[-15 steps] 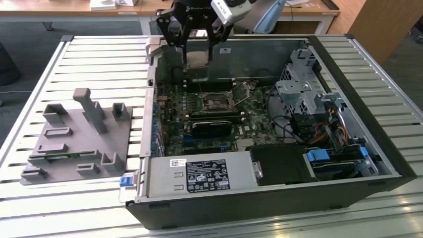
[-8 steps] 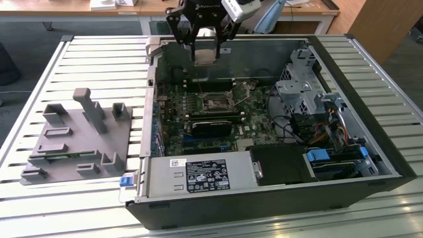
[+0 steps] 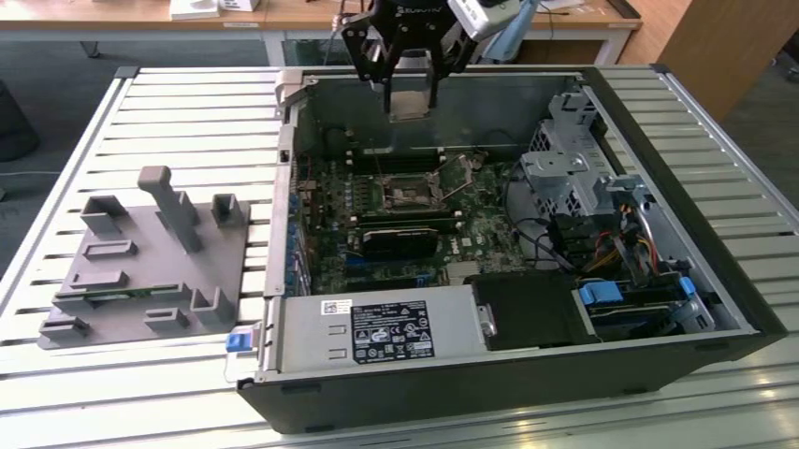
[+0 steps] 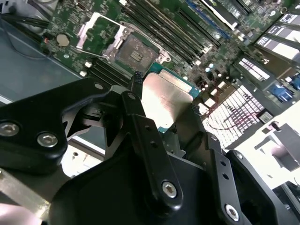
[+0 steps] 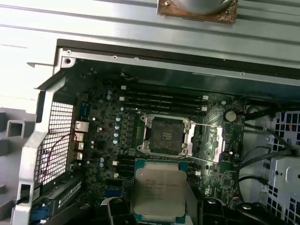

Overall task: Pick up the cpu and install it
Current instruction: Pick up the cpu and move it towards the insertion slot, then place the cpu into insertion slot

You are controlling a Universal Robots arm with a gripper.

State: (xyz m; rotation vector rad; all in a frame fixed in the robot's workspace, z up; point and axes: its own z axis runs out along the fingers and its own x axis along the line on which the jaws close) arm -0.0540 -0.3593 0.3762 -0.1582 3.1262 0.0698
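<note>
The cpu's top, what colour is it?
The cpu is silvery-grey with a green rim; clearest in the first wrist view.

End effector [image 3: 413, 105] aloft, downward, fingers [image 4: 140, 122] tight on the cpu [image 5: 159, 192].

We find the case [image 3: 500, 398] open on the table [image 3: 187, 112], with the fixture [image 3: 138, 281] beside it on the exterior view's left. Inside, the socket [image 3: 410, 195] sits in the middle, the power supply [image 3: 374, 332] before it at the near wall and the drive cage [image 3: 568, 178] on the exterior view's right. The gripper [image 3: 410, 105] hangs over the far wall with the cpu [image 5: 159, 190] in its grip, above and apart from the socket.
</note>
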